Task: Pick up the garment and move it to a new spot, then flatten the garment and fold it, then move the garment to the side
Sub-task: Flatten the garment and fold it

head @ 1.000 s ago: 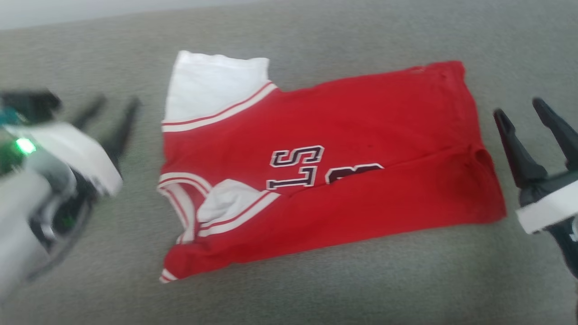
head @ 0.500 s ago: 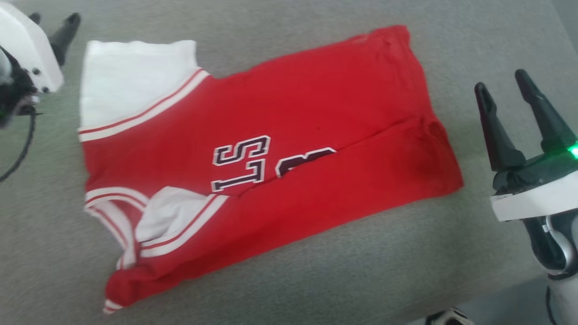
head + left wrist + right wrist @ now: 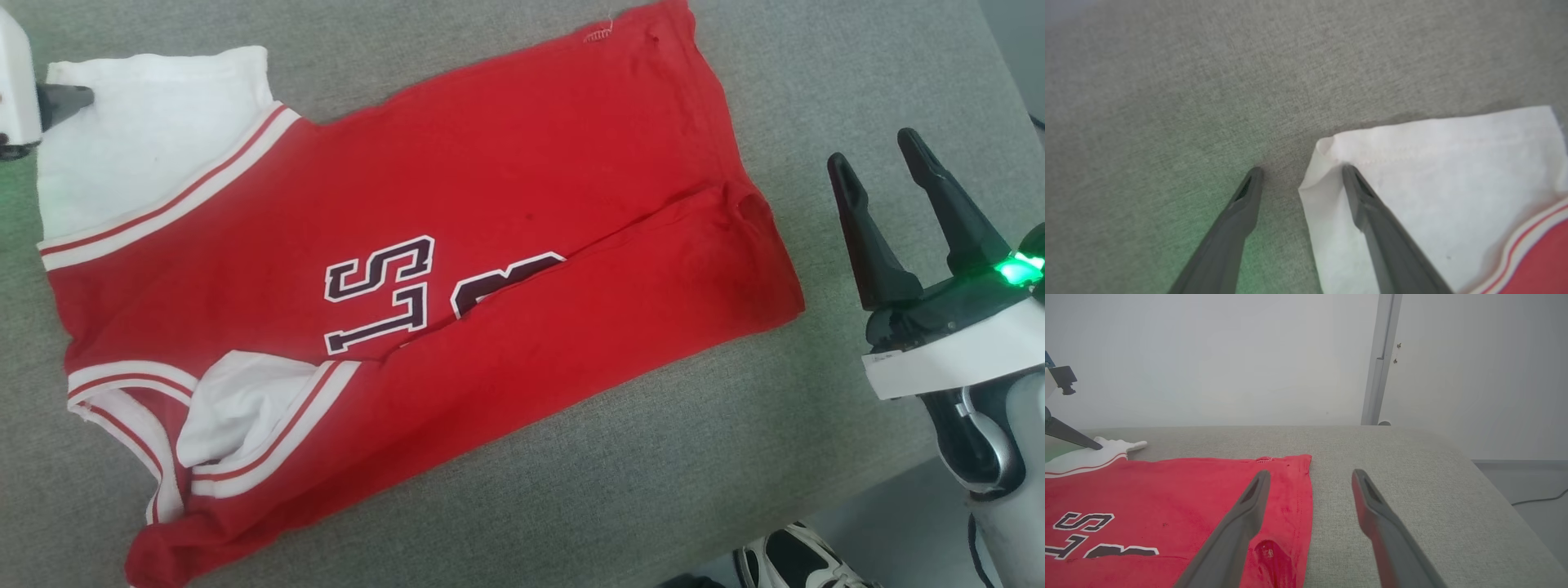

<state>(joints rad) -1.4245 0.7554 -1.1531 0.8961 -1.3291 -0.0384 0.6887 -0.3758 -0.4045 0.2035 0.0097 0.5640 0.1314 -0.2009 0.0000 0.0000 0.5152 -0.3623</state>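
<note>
**Left fingers straddle sleeve corner as red shirt lies half folded**

A soft bright red T-shirt with white sleeve ends and striped trim (image 3: 531, 204) lies spread across the grey cloth-covered counter (image 3: 816, 82). Its near long side is turned over toward the middle, hiding part of the dark lettering. The fold looks begun but not finished. The shirt's far white sleeve (image 3: 147, 139) lies out flat, which is probably why the left fingers (image 3: 1241, 204) are at that sleeve's outer corner. They are spread wide and hold nothing, one tip over the sleeve's hem and the other over bare counter just beside it. Whether the tip presses the cloth cannot be told. That arm comes down steeply onto the corner from beyond the shirt's sleeve end. The right fingers (image 3: 869, 237) hang off the shirt's bottom hem, near it but apart, also spread and empty, pointing out across the counter. They look parked clear of the cloth until a second grip is called for
</note>
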